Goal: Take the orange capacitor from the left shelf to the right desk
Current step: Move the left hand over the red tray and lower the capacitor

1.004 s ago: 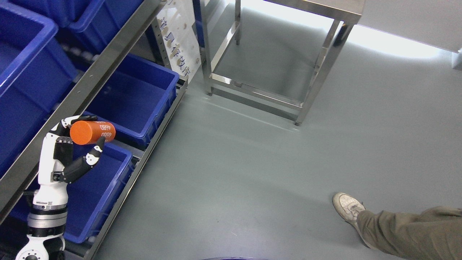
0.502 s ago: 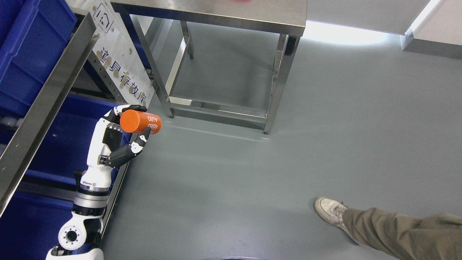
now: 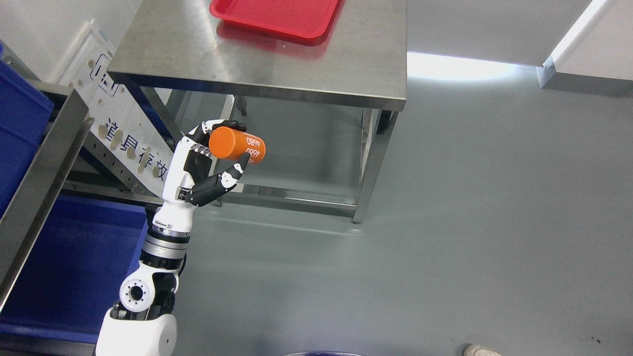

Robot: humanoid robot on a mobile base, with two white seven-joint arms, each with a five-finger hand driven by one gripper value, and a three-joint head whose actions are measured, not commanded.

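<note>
One orange capacitor [image 3: 237, 144], left hand [image 3: 200, 165]

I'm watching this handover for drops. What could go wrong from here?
The orange capacitor lies sideways, pinched only between fingers and thumb of the left hand, so it could roll out. It is held higher than the steel desk top, so lifting straight up is clear of the edge.
</note>
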